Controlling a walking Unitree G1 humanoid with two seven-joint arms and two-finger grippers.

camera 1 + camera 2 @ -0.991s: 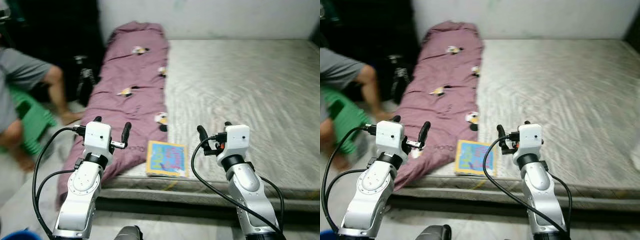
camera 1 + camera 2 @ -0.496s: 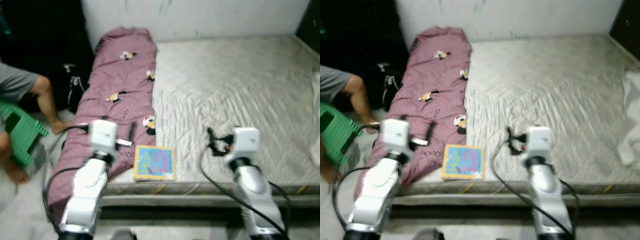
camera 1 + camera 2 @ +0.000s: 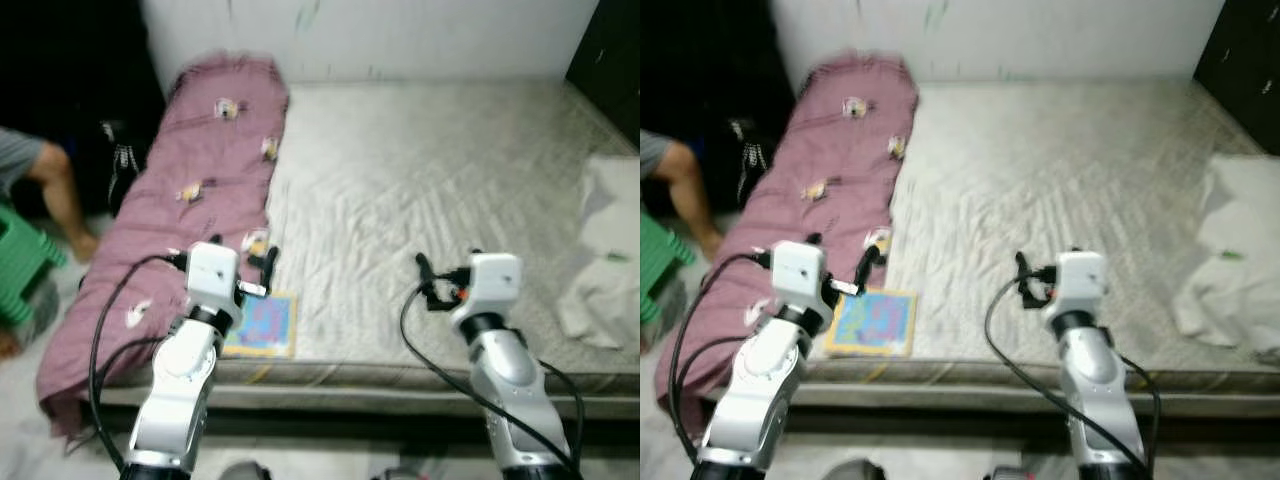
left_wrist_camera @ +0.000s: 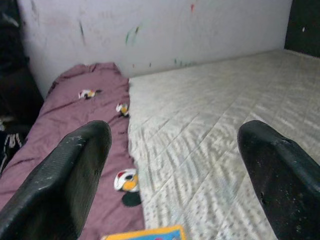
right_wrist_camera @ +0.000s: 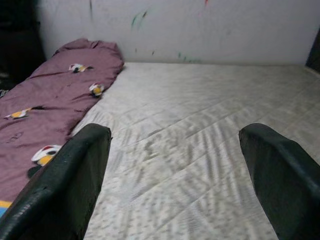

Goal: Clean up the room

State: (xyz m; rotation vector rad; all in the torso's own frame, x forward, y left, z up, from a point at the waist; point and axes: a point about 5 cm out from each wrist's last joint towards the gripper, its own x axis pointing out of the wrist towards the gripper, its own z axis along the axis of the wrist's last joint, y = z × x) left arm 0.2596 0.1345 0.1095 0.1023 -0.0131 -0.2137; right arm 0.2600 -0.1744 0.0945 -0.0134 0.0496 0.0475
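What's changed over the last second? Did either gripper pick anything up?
Nothing was picked up. The camera swung to the robot's right, bringing white bedding into view at the mattress's right edge. The left gripper and right gripper stay raised, open and empty. The book and purple blanket lie as before.

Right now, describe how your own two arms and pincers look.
Both arms are silver with rounded jointed segments, each ending in a boxy white wrist block. Loose black cables loop from each wrist down the arm. The left pincer and right pincer each have two long black fingers; a small red-orange part sits by the right wrist.
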